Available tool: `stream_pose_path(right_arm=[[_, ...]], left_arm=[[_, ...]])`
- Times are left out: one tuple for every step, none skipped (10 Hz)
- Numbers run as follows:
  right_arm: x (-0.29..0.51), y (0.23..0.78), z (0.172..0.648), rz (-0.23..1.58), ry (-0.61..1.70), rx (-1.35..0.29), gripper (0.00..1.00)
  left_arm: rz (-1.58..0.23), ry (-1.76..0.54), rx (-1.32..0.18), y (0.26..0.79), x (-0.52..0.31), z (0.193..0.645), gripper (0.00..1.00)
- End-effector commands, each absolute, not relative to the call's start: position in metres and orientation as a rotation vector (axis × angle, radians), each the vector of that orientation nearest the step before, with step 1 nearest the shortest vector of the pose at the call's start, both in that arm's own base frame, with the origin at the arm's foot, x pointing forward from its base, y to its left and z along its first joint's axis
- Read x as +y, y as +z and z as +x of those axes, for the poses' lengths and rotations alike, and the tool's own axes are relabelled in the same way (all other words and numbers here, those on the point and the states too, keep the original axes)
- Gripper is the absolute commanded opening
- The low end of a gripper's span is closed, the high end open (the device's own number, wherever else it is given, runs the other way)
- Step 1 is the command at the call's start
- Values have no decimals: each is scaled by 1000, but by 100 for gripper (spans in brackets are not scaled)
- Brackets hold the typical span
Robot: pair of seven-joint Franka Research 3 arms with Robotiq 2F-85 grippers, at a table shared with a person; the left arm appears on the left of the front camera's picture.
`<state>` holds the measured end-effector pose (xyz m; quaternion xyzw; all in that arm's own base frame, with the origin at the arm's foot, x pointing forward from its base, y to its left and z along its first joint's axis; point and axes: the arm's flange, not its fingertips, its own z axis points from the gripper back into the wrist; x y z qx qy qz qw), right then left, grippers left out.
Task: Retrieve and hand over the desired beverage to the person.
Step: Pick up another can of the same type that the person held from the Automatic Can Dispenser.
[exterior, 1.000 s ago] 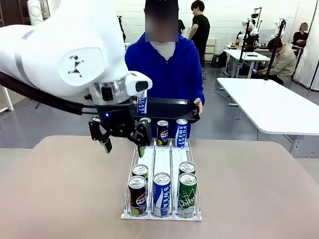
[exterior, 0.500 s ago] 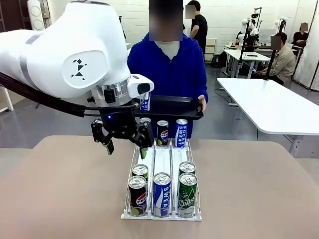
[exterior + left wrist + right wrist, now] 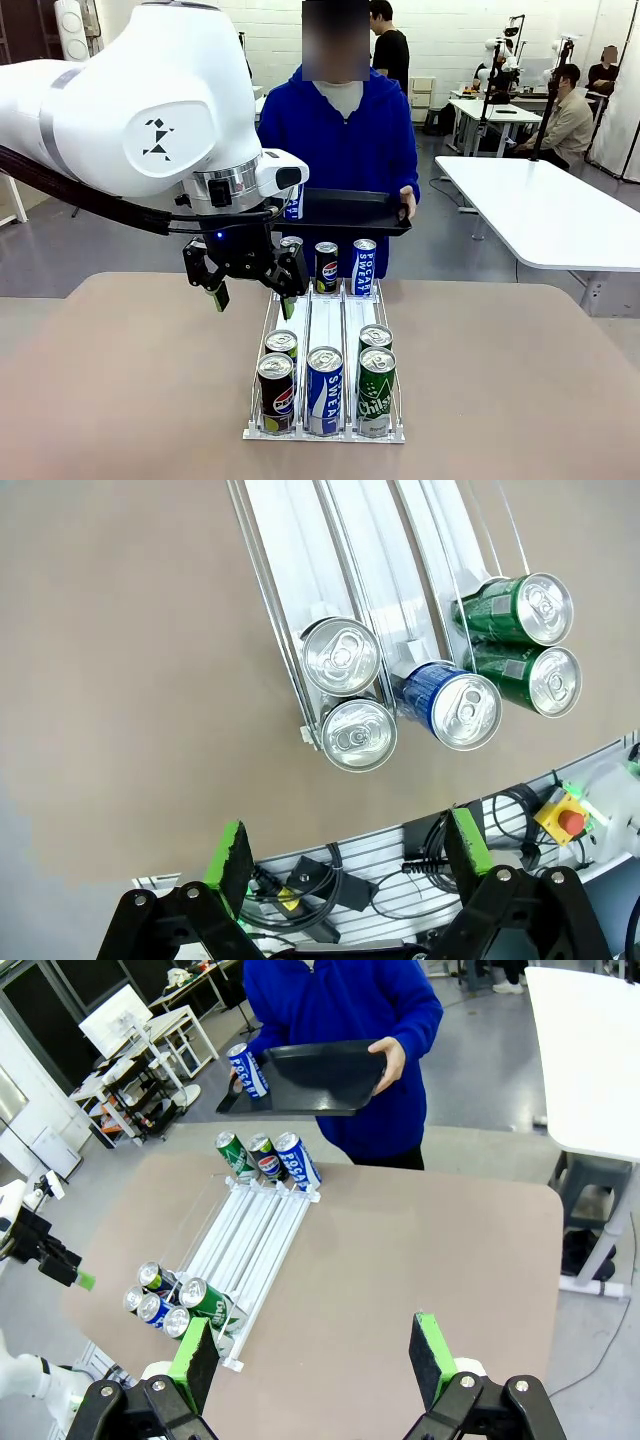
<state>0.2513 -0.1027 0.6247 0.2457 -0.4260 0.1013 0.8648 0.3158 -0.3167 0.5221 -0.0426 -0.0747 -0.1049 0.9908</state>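
my left pincer [image 3: 252, 298] wide, empty | Pocari can [image 3: 289, 205] upright on tray [image 3: 350, 212] held by the person [image 3: 340, 130], just beyond and above me | left arm nearer; right pincer [image 3: 313, 1358] wide, well back

Pocari Sweat can [image 3: 247, 1070] stands on the person's [image 3: 340, 1000] tray [image 3: 315, 1080] (black).

left arm [image 3: 150, 110]: white, glossy, rounded shell; a grey band ran across it far back from the tool.
logo [image 3: 158, 138]: small, black, angular, printed on the shell's side.
cable [image 3: 90, 198]: thick and black, ran under the shell to the wrist.
ring [image 3: 225, 185]: silver metal, just above the tool.
left gripper [image 3: 252, 300]: black body, a small blue light above the fingers, bright green pads [image 3: 232, 860].
right gripper [image 3: 313, 1358]: black links with round bolts, green-padded fingers.
person [image 3: 340, 130]: wore a royal-blue hoodie over a white shirt.
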Motion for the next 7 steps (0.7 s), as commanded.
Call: stream_pose_path(right_arm=[[-102,622,254,538,222,-896,100],[-102,622,254,538,222,-896,100],[-102,622,254,538,222,-896,100],[-102,622,254,538,222,-896,100],[-102,622,254,538,222,-896,100],[-102,622,254,538,222,-896,100],[-102,622,254,538,222,-896,100]], left_arm=[[-75,-104,-195,498,-328,309,100],[-87,-85,-206,491,-329,307,100],[-83,-82,-217,485,-328,308,100],[-70,-82,-208,479,-327,310,100],[-66,-90,-187,472,-326,311,100],[-60,-77,-171,464,-328,312,100],[-52,-76,-149,456,-330,312,100]])
